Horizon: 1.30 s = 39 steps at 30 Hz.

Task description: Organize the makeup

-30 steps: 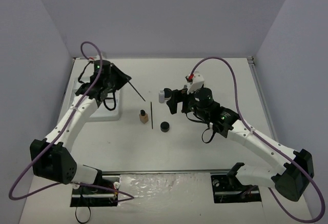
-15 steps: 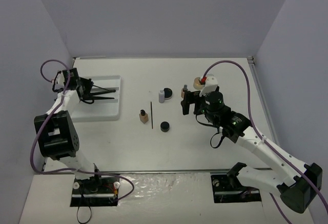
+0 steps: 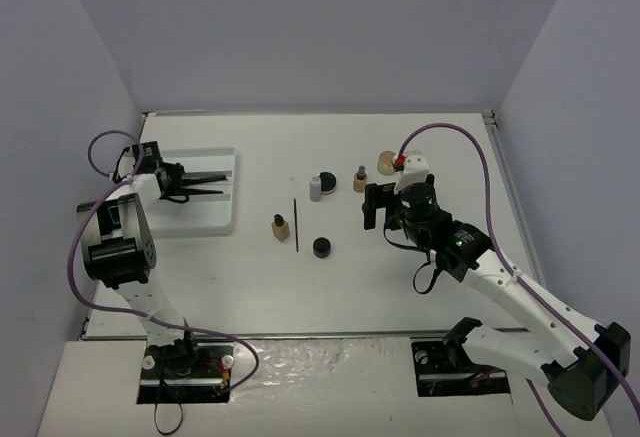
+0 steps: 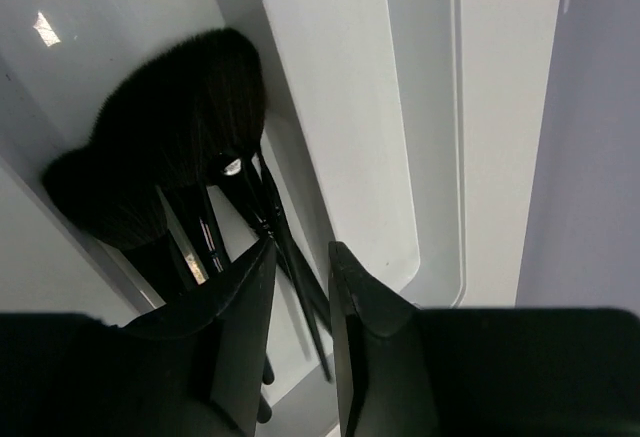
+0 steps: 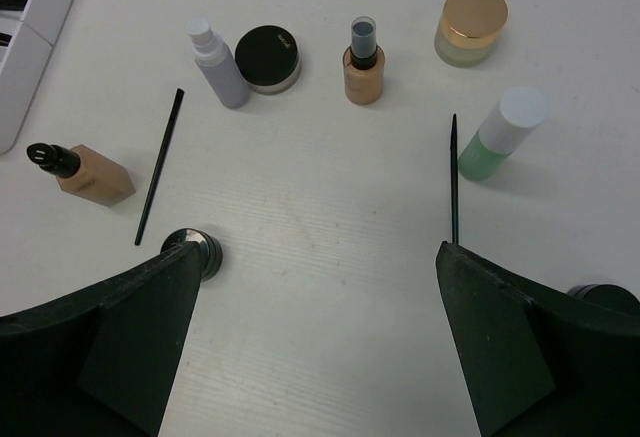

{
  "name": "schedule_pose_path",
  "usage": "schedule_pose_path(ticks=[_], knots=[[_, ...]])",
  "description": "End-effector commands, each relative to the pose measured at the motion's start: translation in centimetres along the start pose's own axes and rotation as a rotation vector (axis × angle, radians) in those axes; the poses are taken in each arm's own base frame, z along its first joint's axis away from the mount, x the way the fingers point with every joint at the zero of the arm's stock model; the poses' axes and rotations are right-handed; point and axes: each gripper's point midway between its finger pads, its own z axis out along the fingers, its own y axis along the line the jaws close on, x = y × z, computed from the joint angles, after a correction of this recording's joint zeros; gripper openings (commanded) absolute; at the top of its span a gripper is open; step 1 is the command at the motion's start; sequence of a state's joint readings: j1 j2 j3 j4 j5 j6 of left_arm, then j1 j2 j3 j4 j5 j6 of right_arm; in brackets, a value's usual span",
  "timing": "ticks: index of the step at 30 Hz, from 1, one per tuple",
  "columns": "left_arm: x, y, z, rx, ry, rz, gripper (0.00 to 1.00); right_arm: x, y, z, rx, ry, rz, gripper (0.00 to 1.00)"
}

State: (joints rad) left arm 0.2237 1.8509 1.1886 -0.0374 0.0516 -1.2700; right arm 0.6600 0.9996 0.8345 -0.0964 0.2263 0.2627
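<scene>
- Lettering on pot [image 5: 268, 57] lid: unreadable
- brushes [image 3: 205, 179] in tray [image 3: 215, 215], left of frame; bottles [image 3: 316, 189] centre
- left gripper [image 4: 300, 257] slightly parted above them; right gripper [image 5: 318, 252] gaping, empty
- white table [image 3: 400, 292], pale walls [image 3: 320, 37]

left gripper [image 3: 172, 179] swung from mid-table to above the white tray [image 3: 215, 219], jaws now parted a little, its thin brush [image 4: 287, 254] lying among black brushes [image 4: 170, 147] under its fingertips, right gripper [image 3: 372, 207] drawn back from grey bottle [image 3: 315, 188], beige bottle [image 3: 360, 179] and tan compact [image 3: 386, 162] uncovered beyond it
</scene>
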Motion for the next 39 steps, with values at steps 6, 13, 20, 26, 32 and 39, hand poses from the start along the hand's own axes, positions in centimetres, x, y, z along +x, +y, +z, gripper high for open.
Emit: schedule_pose_path(ticks=[6, 13, 20, 26, 32, 39], knots=[[-3.0, -5.4, -3.1, 0.147, -0.077, -0.041, 0.43, 0.2, -1.8, 0.6, 0.088, -0.007, -0.002, 1.0], [-3.4, -6.7, -9.4, 0.211, -0.091, 0.106, 0.56, 2.9, -4.0, 3.3, 0.173, 0.134, 0.027, 0.95], [-3.4, -7.1, -17.8, 0.282, -0.119, 0.47, 0.87, 6.7, -6.9, 6.3, 0.239, 0.29, 0.124, 0.88], [-1.0, -5.8, -23.1, 0.286, -0.091, 0.792, 0.96, 9.8, -7.7, 8.2, 0.25, 0.387, 0.145, 0.82], [0.5, -4.1, -24.9, 0.281, -0.071, 0.882, 0.96, 13.0, -8.0, 9.0, 0.264, 0.455, 0.188, 0.76], [1.1, -3.6, -25.5, 0.291, -0.06, 0.89, 0.96, 15.3, -8.8, 9.4, 0.309, 0.488, 0.21, 0.73]])
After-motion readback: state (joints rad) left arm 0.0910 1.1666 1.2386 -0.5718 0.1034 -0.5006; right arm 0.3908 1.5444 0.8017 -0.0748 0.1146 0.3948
